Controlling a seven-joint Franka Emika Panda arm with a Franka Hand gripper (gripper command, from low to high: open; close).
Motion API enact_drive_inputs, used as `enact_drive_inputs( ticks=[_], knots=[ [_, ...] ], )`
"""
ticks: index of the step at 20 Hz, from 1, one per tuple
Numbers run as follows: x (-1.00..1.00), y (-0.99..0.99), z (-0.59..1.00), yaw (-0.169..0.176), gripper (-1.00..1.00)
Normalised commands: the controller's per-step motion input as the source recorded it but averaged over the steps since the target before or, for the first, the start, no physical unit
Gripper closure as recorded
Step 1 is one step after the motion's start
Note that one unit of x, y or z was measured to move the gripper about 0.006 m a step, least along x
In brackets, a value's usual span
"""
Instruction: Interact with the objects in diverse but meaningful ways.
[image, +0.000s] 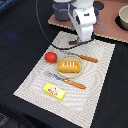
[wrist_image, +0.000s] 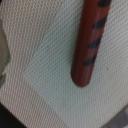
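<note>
Jaws state: open. Gripper (image: 81, 40) low over placemat's (image: 30, 82) far edge, likely reaching for something there.

Wrist view: brown handle (wrist_image: 89, 42) lying flat on placemat, close below camera.

Objects laid out like table setting:
- tomato (image: 50, 57): one, beside bread (image: 69, 66)
- bread: one, mat centre
- brown-handled utensils: two, flanking bread (image: 86, 58) (image: 75, 83)
- yellow bar (image: 54, 91): one, near edge
- grey pot (image: 61, 10): one, counter's far edge

Exterior view: high up and far back, looking down at a slant over the whole striped placemat (image: 65, 67) on the dark surface (image: 20, 30). Wrist view: very near, facing down at one small patch of placemat weave and a reddish rod (wrist_image: 89, 42). Shared by both: the placemat.
</note>
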Motion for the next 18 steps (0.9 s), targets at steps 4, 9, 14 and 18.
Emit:
enact_drive_inputs(
  ticks=[4,9,14,18],
  knots=[
    [0.0,0.16,-0.31,0.0,-1.0],
    [0.0,0.14,-0.31,0.0,-1.0],
    [0.0,0.15,-0.28,0.002,-1.0],
    [0.0,0.16,-0.27,0.003,1.0]
  ],
)
